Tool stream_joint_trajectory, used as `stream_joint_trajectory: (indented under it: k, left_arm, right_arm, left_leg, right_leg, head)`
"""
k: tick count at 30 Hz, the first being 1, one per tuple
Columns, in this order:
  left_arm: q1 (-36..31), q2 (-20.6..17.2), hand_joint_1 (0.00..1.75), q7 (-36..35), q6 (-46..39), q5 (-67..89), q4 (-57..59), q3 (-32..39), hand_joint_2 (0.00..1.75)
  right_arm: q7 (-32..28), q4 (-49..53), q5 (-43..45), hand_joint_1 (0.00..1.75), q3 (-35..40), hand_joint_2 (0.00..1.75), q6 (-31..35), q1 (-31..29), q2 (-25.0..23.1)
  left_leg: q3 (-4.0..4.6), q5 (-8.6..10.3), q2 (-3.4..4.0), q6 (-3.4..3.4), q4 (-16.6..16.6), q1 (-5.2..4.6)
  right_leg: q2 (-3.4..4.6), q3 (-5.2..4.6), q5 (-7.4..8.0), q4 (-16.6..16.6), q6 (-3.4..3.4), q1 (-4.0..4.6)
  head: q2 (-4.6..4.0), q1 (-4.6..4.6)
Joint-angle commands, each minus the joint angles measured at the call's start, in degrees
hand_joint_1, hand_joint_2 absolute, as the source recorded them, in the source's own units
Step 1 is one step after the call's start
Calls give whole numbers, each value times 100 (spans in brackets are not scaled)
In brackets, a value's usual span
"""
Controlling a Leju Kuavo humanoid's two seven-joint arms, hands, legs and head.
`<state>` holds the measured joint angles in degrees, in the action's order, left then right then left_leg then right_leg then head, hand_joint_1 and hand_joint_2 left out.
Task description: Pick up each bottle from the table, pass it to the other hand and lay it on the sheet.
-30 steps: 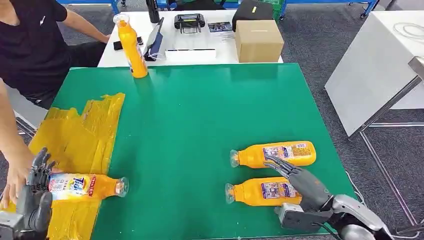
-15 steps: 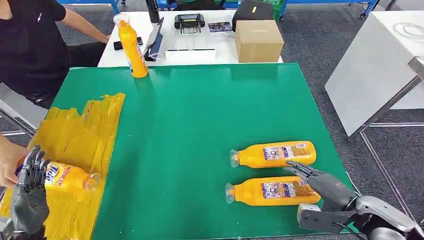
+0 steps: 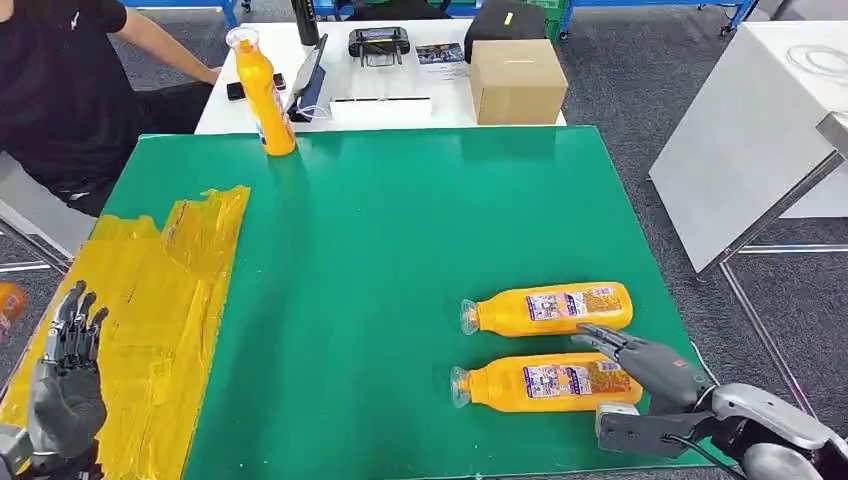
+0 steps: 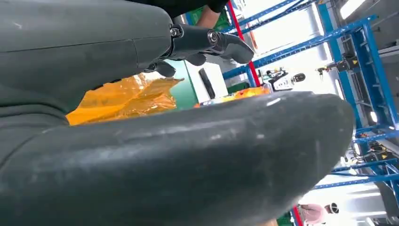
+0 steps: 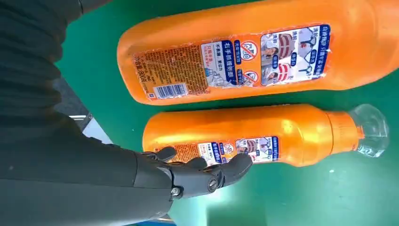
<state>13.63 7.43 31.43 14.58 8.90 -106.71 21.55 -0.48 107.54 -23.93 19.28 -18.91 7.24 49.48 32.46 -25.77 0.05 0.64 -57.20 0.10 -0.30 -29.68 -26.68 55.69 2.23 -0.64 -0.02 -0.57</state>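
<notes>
Two orange bottles lie on their sides on the green table (image 3: pixel 400 220), caps pointing left: the far bottle (image 3: pixel 548 308) (image 5: pixel 263 134) and the near bottle (image 3: pixel 545 382) (image 5: pixel 244 56). My right hand (image 3: pixel 650 370) (image 5: pixel 202 174) is open beside their base ends, fingers stretched over the near bottle's upper edge and holding nothing. A third orange bottle (image 3: pixel 265 95) stands upright at the table's back left corner. The crumpled yellow sheet (image 3: pixel 160 300) (image 4: pixel 122 96) covers the table's left side with no bottle on it. My left hand (image 3: pixel 65 380) (image 4: pixel 188 165) hovers open at its front end, fingers up.
A person in black (image 3: pixel 60 90) sits at the back left. Part of an orange bottle (image 3: pixel 8 298) shows at the left edge. Behind the green table, a white table (image 3: pixel 400 110) carries a cardboard box (image 3: pixel 517 80) and devices. Another white table (image 3: pixel 750 140) stands to the right.
A person's hand lifted the bottle off the sheet and carried it out past the left edge. My left hand is now empty and open. My right hand drew back slightly to the right.
</notes>
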Motion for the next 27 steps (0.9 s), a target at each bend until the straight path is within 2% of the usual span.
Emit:
stream_joint_trajectory:
  k: [1, 16, 27]
  left_arm:
    - [-137, -104, 0, -30, 3, -7, 292, -151, 0]
    - [-371, -310, 0, -173, -171, -223, 531, -562, 0]
    - [-479, -377, 0, -245, -223, -302, 625, -712, 0]
  right_arm:
    - [13, -302, -1, 0, 188, 175, -34, -228, -150]
    - [228, -1295, -386, 0, 1551, 175, -95, -1064, -359]
    - [267, -1796, -589, 0, 2153, 175, -14, -1344, -551]
  left_leg:
    - [-18, 1, -2, -5, 10, 12]
    - [-24, 3, 1, -5, 16, 10]
    - [-24, 1, 5, -5, 16, 12]
  right_leg:
    - [1, 23, 6, -20, -9, 12]
    - [3, 28, 8, -24, -8, 11]
    - [7, 28, 8, -25, -8, 13]
  head:
    - [0, 2]
    - [0, 2]
    - [0, 0]
